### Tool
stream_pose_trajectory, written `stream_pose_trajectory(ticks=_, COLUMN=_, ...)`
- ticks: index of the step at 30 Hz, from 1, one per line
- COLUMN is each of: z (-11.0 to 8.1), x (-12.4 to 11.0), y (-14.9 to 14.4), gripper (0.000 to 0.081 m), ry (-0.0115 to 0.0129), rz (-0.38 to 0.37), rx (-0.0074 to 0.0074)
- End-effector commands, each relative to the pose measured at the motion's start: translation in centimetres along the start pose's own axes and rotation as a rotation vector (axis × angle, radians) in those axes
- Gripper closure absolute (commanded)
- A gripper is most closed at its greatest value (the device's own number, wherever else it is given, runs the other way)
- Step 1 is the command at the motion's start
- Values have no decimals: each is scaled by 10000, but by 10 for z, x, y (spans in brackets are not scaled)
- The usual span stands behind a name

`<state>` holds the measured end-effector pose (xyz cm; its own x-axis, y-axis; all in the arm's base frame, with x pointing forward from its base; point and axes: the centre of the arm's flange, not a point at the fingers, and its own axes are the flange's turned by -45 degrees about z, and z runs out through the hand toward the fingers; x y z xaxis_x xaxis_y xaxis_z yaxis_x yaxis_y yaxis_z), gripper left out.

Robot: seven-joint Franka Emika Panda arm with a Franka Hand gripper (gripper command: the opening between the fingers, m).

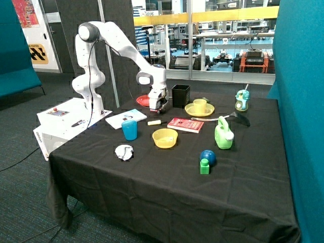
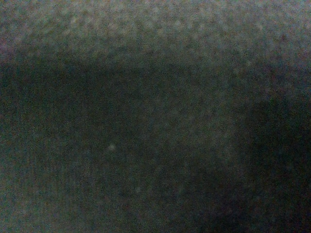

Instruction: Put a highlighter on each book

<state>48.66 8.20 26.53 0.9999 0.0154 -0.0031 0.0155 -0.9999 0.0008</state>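
The gripper (image 1: pixel 158 108) was found lowered near the red plate (image 1: pixel 143 99); finger state could not be determined. Both books were bare.

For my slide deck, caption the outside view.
White Franka arm's gripper low beside a black box; white book and red book bare.

Two books: one white with blue picture (image 1: pixel 125 118) at left, one red (image 1: pixel 185 124) mid-table. One pale highlighter (image 1: pixel 154 122) lying between them, on neither book. Two yellow bowls: near one (image 1: pixel 165 137), far one (image 1: pixel 199 109) with a yellow cup inside. One blue cup (image 1: pixel 129 130). One black box (image 1: pixel 180 95). One red plate (image 1: pixel 144 100). One green watering can (image 1: pixel 223 133). One crumpled white item (image 1: pixel 124 152), perhaps paper. One gripper (image 1: pixel 157 108), low over the cloth.
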Motion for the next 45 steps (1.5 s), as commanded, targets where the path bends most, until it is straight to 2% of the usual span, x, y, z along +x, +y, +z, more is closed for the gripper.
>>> stream_pose_trajectory(ticks=1, z=-7, x=-3, y=-3, gripper=808, ry=31, rz=-51, rx=8)
stream_pose_trajectory(ticks=13, z=-53, x=4, y=2, gripper=808, ry=31, rz=-219, rx=7)
stream_pose_trajectory(ticks=17, z=-71, x=-4, y=9, gripper=808, ry=32, rz=-552, rx=7)
stream_pose_trajectory(ticks=23, z=-86, x=-14, y=22, gripper=808, ry=32, rz=-687, rx=7)
stream_pose_trajectory(ticks=33, z=-99, x=-35, y=47, gripper=808, ry=32, rz=-1111, rx=6)
stream_pose_trajectory(ticks=45, z=-104, x=-58, y=79, gripper=808, ry=32, rz=-1822, rx=5)
